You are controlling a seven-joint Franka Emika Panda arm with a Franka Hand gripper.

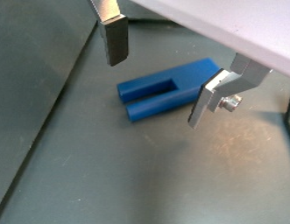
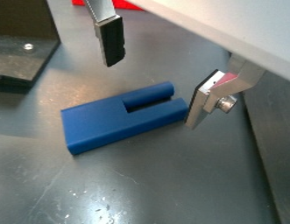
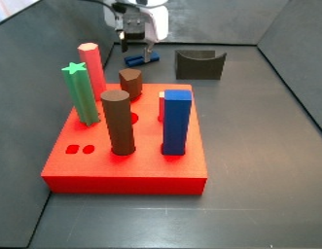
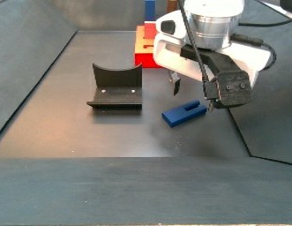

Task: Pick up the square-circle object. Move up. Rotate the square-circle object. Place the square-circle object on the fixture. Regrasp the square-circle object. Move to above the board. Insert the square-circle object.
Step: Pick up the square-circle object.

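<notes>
The square-circle object (image 1: 168, 89) (image 2: 117, 121) is a small dark blue peg with a slot, lying flat on the dark floor. My gripper (image 1: 157, 87) (image 2: 154, 87) is open just above it, one finger on each side, touching nothing. Both side views show the peg (image 3: 134, 60) (image 4: 183, 113) under the gripper (image 3: 134, 44) (image 4: 193, 95). The fixture (image 3: 198, 64) (image 4: 115, 88), a dark block with a U-shaped notch, stands a short way from the peg. The red board (image 3: 125, 156) (image 4: 146, 44) lies apart from both.
On the board stand a green star peg (image 3: 80, 92), a pink hexagonal peg (image 3: 90, 68), a tall brown cylinder (image 3: 117, 122), a shorter brown peg (image 3: 130, 80) and a thick blue square block (image 3: 176, 122). Dark walls enclose the floor.
</notes>
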